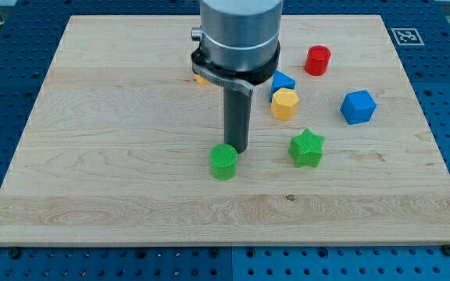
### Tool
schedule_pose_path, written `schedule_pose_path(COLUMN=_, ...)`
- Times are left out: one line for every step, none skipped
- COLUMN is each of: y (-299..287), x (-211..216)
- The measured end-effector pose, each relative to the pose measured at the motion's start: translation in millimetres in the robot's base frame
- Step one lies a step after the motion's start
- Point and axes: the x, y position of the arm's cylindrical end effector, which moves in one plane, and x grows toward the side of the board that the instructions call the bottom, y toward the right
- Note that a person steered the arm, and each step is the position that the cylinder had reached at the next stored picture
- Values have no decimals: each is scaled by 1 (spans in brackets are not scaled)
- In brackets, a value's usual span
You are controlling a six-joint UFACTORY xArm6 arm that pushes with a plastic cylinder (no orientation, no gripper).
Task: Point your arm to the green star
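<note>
The green star point(306, 147) lies on the wooden board point(116, 117), right of centre. My tip point(237, 150) is down on the board, to the star's left with a clear gap between them. The tip stands just above and right of a green cylinder point(223, 161), close to it or touching it. The arm's grey body point(239, 35) hangs over the board's top middle.
A yellow hexagonal block point(284, 103) and a small blue block point(283, 81) sit above the star. A blue cube point(358, 107) is at the right. A red cylinder point(317, 60) is at the top right. A yellow-orange block point(199, 77) peeks out behind the arm.
</note>
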Motion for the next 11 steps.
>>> schedule_pose_path(y=0, x=19)
schedule_pose_path(y=0, x=43)
schedule_pose_path(y=0, x=22)
schedule_pose_path(y=6, x=-27)
schedule_pose_path(y=37, x=-40)
schedule_pose_path(y=77, x=-40)
schedule_pose_path(y=86, x=-40)
schedule_pose_path(y=113, x=-40)
schedule_pose_path(y=139, x=-38)
schedule_pose_path(y=134, x=-27)
schedule_pose_path(y=120, x=-20)
